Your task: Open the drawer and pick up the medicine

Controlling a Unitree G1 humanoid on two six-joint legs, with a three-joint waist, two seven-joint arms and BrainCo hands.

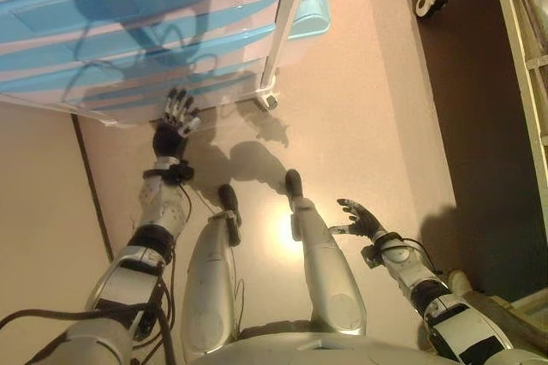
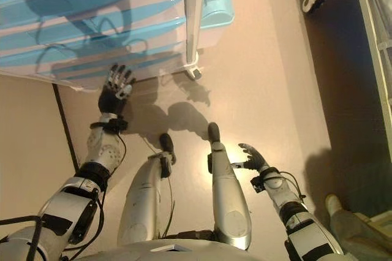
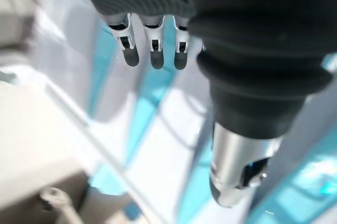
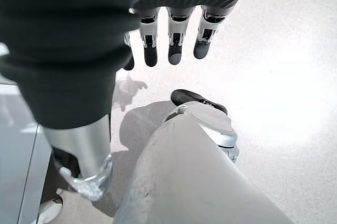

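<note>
we've got all the drawers (image 1: 128, 39) shut, contents hidden, left hand (image 1: 175, 121) splayed empty at the lowest one, right hand (image 1: 360, 219) loose and empty too

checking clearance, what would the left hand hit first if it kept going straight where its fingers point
Most likely the drawer unit: the left hand, fingers straight, points at its lowest blue-fronted drawers. Depth is unclear.

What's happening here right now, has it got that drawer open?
Not yet. The robot's left hand is stretched out, fingers straight, at the lower front of the blue and white drawer unit, whose drawers all look closed. The right hand hangs open over the floor, holding nothing. No medicine is in view.
</note>
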